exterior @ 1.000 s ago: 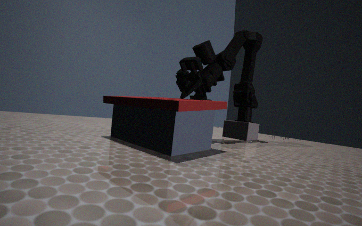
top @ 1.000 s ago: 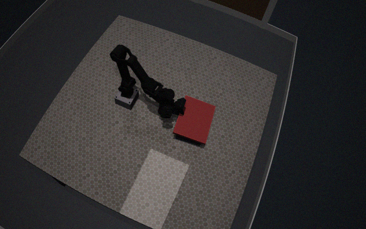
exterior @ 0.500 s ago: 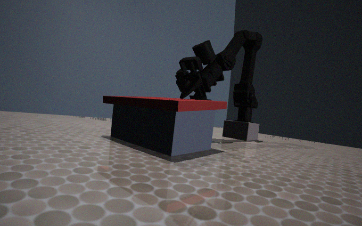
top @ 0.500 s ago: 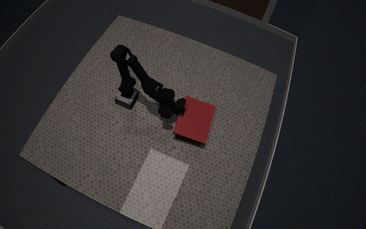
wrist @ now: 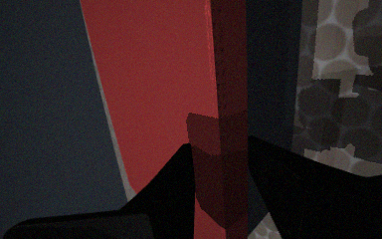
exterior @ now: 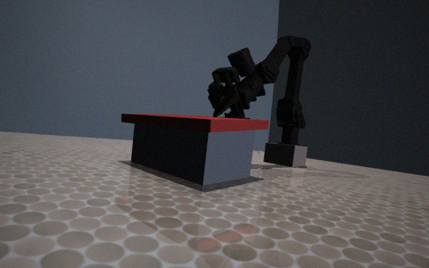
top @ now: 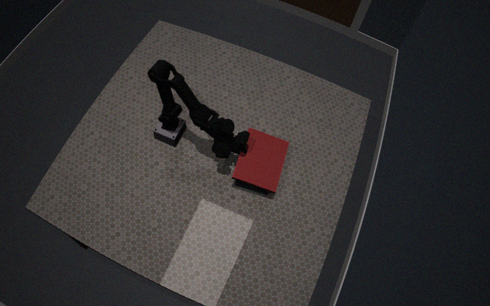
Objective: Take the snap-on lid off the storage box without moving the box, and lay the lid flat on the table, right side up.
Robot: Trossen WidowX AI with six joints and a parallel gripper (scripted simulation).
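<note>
The red lid [top: 267,162] [exterior: 164,122] [wrist: 154,75] lies right side up across the top of the grey-blue storage box [exterior: 229,156] [wrist: 274,75]. It looks almost level, and no clear gap shows between them in the exterior view. My gripper [top: 245,146] [wrist: 217,147] is shut on the lid's rim at the long side facing the arm's base. In the wrist view one black finger is over the lid's top and the other is outside its side wall. The far finger's tip is hidden behind the lid in the exterior view.
The arm's base block [top: 169,136] [exterior: 284,154] stands behind the box, on the gripper's side. The table [top: 108,180] [exterior: 79,221] has a hexagon pattern. A bright patch of light [top: 209,241] lies on it beyond the box's short end.
</note>
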